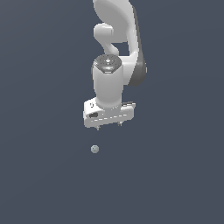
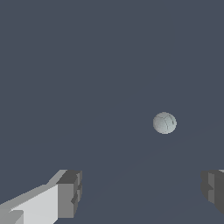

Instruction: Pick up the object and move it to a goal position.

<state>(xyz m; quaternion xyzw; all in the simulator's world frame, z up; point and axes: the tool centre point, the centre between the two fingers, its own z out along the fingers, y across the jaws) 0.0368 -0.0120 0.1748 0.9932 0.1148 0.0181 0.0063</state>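
Observation:
The object is a tiny pale grey-green ball with faint speckles, lying alone on the flat dark grey surface. My white gripper hangs above it, a little toward the exterior view's right, with a clear gap between fingertips and ball. In the wrist view the ball lies ahead of the gripper, nearer one finger than the other. The two dark finger pads stand wide apart with nothing between them. The gripper is open and touches nothing.
Only the robot's white arm rises behind the gripper in the exterior view. The dark grey surface stretches in every direction with no edges or other things in sight.

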